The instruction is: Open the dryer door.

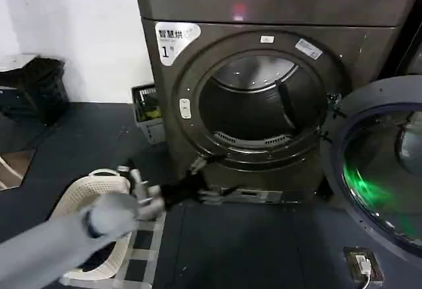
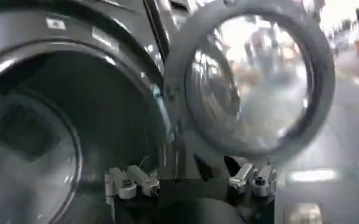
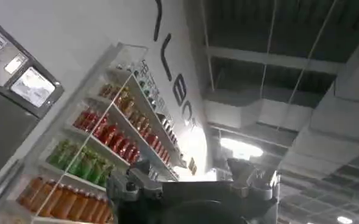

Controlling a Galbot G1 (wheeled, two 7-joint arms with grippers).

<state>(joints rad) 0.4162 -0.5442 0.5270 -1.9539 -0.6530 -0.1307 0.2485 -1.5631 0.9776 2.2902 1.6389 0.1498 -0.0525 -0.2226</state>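
The dryer door [image 1: 369,114] stands swung wide open to the right of the machine, its dark glass catching a green glow. The round drum opening [image 1: 257,101] is uncovered, with nothing visible inside. My left gripper [image 1: 196,167] is low in front of the machine, just below the opening's lower left rim. It is open and holds nothing. The left wrist view shows the left gripper [image 2: 194,171] facing the drum mouth [image 2: 39,134] and the open door [image 2: 252,79]. My right gripper [image 3: 185,178] is open and points up toward the ceiling, away from the dryer.
A white laundry basket [image 1: 79,200] sits on the dark floor under my left arm. A grey crate [image 1: 148,112] stands by the machine's left side and a black bin [image 1: 36,88] farther left. A floor socket [image 1: 363,263] lies below the door. Drink shelves [image 3: 106,143] line a wall.
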